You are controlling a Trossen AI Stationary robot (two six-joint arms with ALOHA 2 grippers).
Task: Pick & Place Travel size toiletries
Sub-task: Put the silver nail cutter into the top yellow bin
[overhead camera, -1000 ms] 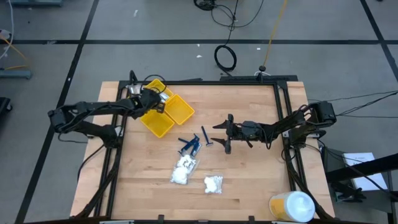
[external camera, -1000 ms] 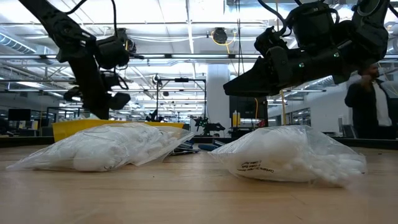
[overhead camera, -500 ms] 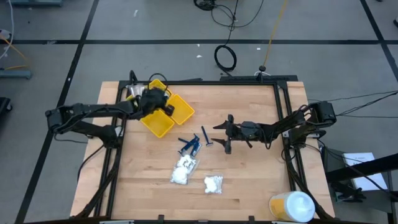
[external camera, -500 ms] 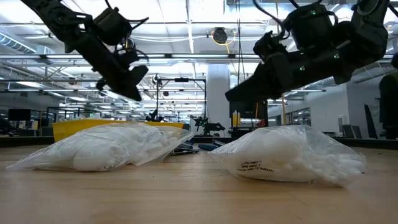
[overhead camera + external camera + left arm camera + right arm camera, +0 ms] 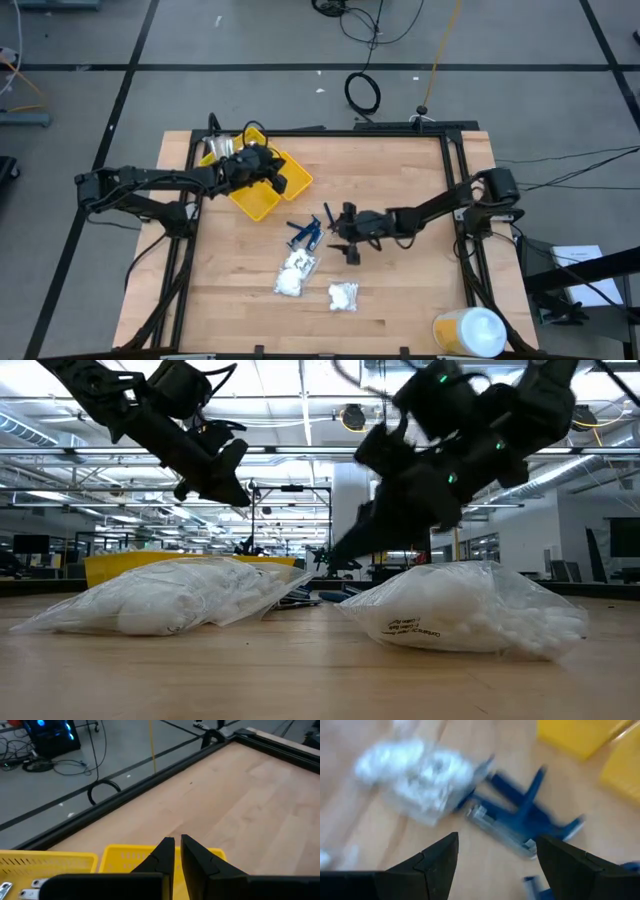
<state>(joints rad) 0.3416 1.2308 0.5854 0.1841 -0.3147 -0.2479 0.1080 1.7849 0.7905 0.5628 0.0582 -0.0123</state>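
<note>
Nearest to the front edge of the surface, at about 6 o'clock from its centre, lay two small clear bags of white fluffy lumps, one a little toward 7 o'clock. In the low view these bags looked puffy and loose. I judged them very light, soft and easy to squash, with a slippery film; a pinch on a free corner or on the flat upper seam would hold better than a squeeze on the middle, which would only push the lumps aside.

Just beyond them, near the centre, the slim dark blue sticks lay crossed together, with a silvery-clear packet touching them. The sticks seemed stiff, light and thin, so they should be taken across the middle of the shaft, one alone, since they lay tangled. The packet was probably slick and flat, hard to lift from the wood.

The right hand hovered just beside this pile, toward 3 o'clock of it, its fingers partly open and holding nothing.

Farthest, at 10 o'clock, the left hand was above the yellow compartment tray. Its fingers were nearly pressed together, with only a narrow gap and nothing between them.
</note>
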